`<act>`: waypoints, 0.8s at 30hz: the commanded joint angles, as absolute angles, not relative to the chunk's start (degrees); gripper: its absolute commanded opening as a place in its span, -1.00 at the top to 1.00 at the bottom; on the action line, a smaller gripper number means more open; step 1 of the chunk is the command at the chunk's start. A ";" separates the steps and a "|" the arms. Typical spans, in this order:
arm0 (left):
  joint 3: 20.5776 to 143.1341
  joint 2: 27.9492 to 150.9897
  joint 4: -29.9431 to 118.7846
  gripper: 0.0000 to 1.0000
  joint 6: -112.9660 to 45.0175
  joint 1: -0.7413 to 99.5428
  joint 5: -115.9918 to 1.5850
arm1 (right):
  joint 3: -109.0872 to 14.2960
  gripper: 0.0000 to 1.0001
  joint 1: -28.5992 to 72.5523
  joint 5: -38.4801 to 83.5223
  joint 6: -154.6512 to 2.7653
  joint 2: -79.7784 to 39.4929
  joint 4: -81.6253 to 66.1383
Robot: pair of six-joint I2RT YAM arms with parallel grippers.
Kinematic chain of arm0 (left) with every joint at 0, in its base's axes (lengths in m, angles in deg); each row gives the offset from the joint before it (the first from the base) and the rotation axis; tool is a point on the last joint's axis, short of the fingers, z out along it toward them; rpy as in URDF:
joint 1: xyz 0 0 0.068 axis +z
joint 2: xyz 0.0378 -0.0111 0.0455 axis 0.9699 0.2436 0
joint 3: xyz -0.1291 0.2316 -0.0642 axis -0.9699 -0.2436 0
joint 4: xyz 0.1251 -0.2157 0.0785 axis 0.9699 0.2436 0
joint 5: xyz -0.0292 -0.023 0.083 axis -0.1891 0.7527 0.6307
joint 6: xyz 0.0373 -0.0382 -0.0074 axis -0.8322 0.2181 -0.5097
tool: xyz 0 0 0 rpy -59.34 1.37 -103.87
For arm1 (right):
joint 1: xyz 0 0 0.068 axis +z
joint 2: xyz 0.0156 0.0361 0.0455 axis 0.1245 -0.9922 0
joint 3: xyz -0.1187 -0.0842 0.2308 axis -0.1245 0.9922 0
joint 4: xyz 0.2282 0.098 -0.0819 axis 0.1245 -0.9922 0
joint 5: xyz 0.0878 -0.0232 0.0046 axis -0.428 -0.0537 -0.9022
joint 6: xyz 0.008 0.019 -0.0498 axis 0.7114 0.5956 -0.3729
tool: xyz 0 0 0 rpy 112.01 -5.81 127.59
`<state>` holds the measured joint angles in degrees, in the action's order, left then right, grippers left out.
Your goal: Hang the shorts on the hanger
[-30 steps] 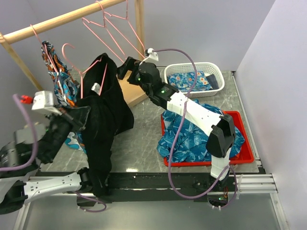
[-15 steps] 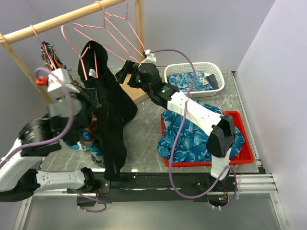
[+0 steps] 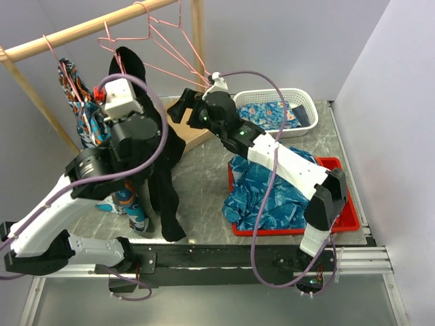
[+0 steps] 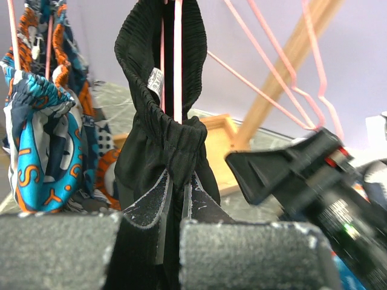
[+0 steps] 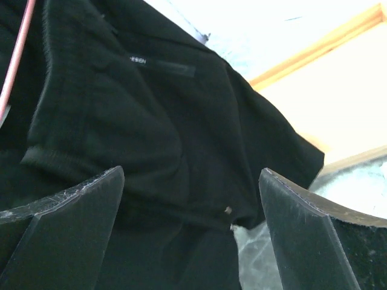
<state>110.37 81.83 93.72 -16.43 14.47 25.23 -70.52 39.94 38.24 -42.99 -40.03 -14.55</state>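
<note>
The grey marbled table (image 3: 204, 187) carries a red tray (image 3: 348, 219) at the lower right heaped with blue patterned cloth (image 3: 272, 193), a white basket (image 3: 292, 92) at the upper right holding more patterned cloth, and the wooden rack's flat base (image 3: 190, 132) at the upper centre.

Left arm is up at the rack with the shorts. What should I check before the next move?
1. Left hand shut on the shorts: ok.
2. Hanger wire runs through the shorts' top: ok.
3. Hanger hook over the rod: cannot tell.
4. Right hand open: ok.
5. Shorts' bottom end off the table: cannot tell.
</note>
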 commanded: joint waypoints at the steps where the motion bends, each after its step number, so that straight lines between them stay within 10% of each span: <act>1: 114.01 84.19 93.98 0.98 -17.69 18.15 25.06 | -68.44 -1.00 39.61 37.28 -43.03 -34.96 -13.39; 24: 110.85 85.43 76.66 0.98 -30.62 27.20 28.67 | -63.87 -1.00 39.70 36.23 -44.44 -30.03 -15.76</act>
<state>109.98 86.64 81.46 -28.32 24.29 27.90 -64.31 39.94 36.58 -43.45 -33.95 -15.95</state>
